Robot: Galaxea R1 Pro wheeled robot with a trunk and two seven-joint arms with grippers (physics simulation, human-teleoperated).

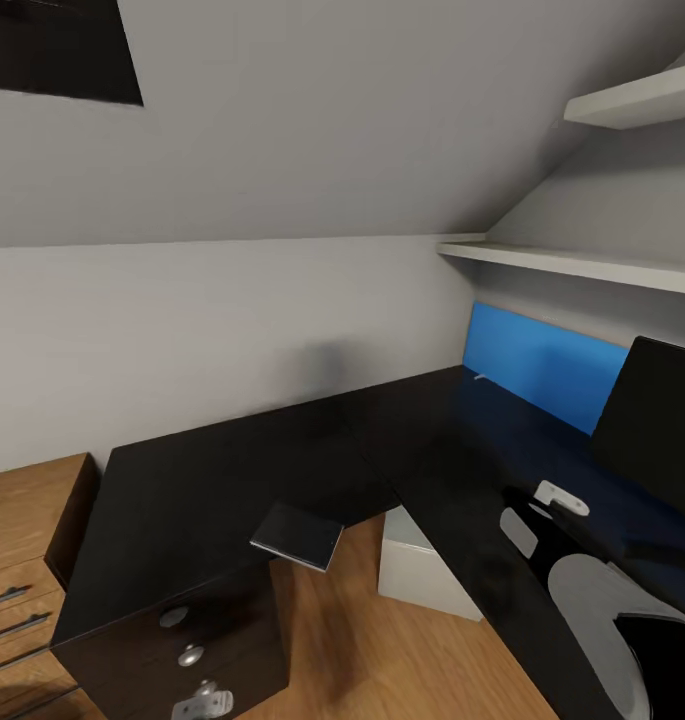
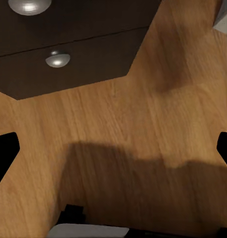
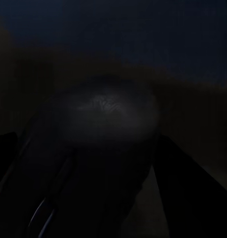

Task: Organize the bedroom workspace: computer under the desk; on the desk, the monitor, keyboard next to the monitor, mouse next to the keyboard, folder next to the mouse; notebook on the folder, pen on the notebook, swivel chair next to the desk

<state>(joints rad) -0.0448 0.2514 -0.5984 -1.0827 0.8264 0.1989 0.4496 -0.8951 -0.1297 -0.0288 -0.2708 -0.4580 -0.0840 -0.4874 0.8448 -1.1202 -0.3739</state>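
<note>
The left hand (image 2: 113, 148) hangs released over the wooden floor (image 2: 143, 114), its two dark fingertips (image 2: 5, 148) at opposite edges of the left wrist view, well apart. That view also shows two round drawer knobs (image 2: 57, 59) on a dark cabinet. The right hand's (image 3: 101, 163) state I cannot tell; its view is nearly black, with a rounded grey shape between dim fingers. From the head, one black L-shaped bench (image 1: 232, 470), one monitor (image 1: 652, 425) on it at the right, a blue panel (image 1: 542, 365) behind, two white shelves (image 1: 582, 262), one white box (image 1: 422, 570) beneath.
</note>
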